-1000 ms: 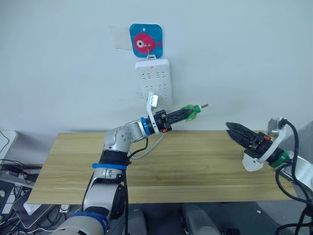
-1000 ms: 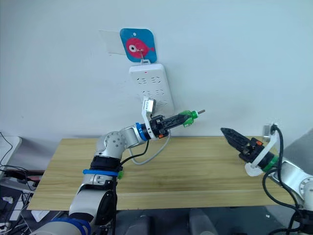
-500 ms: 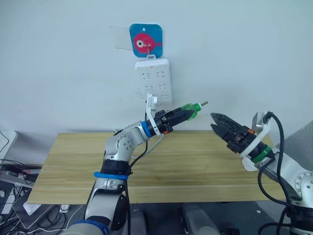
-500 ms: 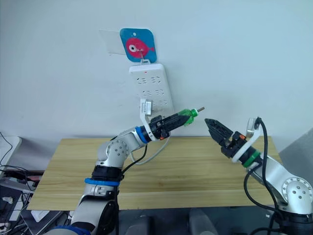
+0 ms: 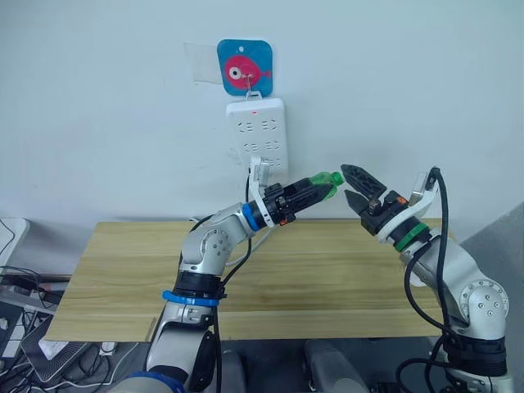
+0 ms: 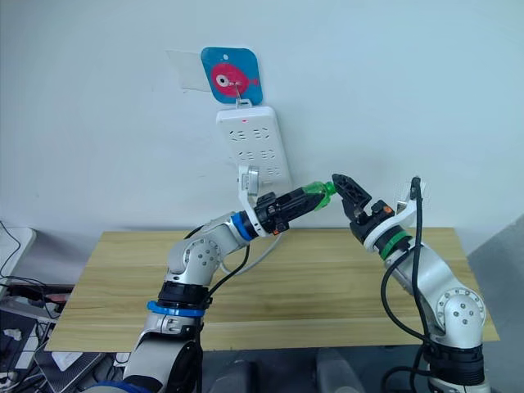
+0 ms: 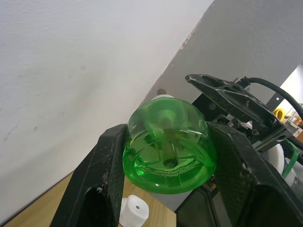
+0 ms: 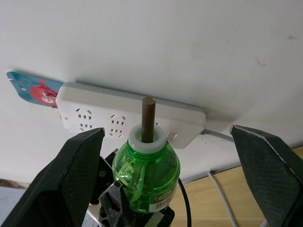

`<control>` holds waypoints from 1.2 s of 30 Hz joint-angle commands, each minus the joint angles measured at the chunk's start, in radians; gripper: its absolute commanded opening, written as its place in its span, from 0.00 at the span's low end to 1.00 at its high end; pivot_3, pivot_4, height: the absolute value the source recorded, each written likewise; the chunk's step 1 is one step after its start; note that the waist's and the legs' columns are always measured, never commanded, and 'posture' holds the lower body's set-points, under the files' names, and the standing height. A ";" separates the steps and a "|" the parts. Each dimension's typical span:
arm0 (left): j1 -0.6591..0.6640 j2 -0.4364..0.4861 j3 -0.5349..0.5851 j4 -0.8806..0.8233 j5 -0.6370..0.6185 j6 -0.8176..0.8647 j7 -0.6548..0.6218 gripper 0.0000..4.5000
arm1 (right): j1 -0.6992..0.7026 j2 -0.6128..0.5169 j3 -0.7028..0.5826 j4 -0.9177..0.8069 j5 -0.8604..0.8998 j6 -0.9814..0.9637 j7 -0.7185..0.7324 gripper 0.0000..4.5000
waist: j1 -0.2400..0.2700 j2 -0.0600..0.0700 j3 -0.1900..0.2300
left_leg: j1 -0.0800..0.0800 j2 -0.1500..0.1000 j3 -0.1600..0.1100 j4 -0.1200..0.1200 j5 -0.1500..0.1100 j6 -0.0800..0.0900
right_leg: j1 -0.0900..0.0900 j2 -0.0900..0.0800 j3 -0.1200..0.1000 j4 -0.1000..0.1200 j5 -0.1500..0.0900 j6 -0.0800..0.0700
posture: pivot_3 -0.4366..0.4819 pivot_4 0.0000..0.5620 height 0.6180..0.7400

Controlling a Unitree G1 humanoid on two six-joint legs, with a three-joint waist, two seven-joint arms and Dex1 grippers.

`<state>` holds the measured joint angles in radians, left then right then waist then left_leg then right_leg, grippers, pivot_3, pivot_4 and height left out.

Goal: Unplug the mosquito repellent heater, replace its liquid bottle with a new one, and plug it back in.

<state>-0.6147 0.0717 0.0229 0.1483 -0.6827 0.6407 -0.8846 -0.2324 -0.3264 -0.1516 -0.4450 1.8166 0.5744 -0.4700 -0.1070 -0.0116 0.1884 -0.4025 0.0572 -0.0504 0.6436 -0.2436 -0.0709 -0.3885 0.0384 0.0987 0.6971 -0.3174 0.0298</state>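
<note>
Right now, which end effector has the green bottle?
The left end effector: its fingers are shut on the green bottle. The right end effector is open at the wick end, not gripping.

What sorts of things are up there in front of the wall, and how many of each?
Green liquid bottle: 1
Robot grippers: 2, the left gripper and the right gripper
White power strip: 1
Fish wall hook: 1
Wooden table: 1
Total: 6

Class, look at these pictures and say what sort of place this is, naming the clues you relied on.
Probably an indoor test room or lab, not a lived-in home: a bare wooden table against a plain wall, a white power strip hung from a fish-picture hook, and loose cables on the floor beside it.
</note>
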 commanded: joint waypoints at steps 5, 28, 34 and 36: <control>0.014 -0.013 -0.019 -0.055 -0.010 -0.022 -0.006 0.49 | -0.041 0.011 0.014 -0.048 -0.007 -0.027 -0.032 0.99 | 0.000 0.000 0.000 | 0.000 0.000 0.000 0.000 0.000 0.000 | 0.000 0.000 0.000 0.000 0.000 0.000 | 0.37 0.27 1.00; 0.028 -0.015 -0.032 -0.069 -0.006 -0.023 -0.003 0.49 | -0.061 -0.013 0.052 -0.052 0.008 0.016 -0.004 0.18 | 0.002 0.000 0.000 | 0.000 0.000 0.000 0.000 0.000 0.000 | 0.000 0.000 0.000 0.000 0.000 0.000 | 0.38 0.26 1.00; 0.014 0.028 -0.052 -0.032 0.048 -0.101 -0.061 0.86 | -0.053 -0.033 0.015 -0.035 -0.008 0.000 0.007 0.18 | 0.001 0.000 0.000 | 0.000 0.000 0.000 0.000 0.000 0.000 | 0.000 0.000 0.000 0.000 0.000 0.000 | 0.35 0.25 1.00; 0.003 0.045 -0.058 -0.011 0.066 -0.130 -0.088 1.00 | -0.053 -0.040 0.005 -0.030 -0.020 -0.003 0.014 0.18 | -0.001 0.000 0.000 | 0.000 0.000 0.000 0.000 0.000 0.000 | 0.000 0.000 0.000 0.000 0.000 0.000 | 0.34 0.25 1.00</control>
<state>-0.5901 0.1093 -0.0347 0.1376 -0.6313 0.5512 -0.9408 -0.2784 -0.3557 -0.1190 -0.4485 1.8045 0.5817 -0.4792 -0.1076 -0.0113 0.1883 -0.4023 0.0573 -0.0504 0.6437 -0.2436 -0.0708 -0.3886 0.0384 0.0986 0.6975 -0.3171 0.0294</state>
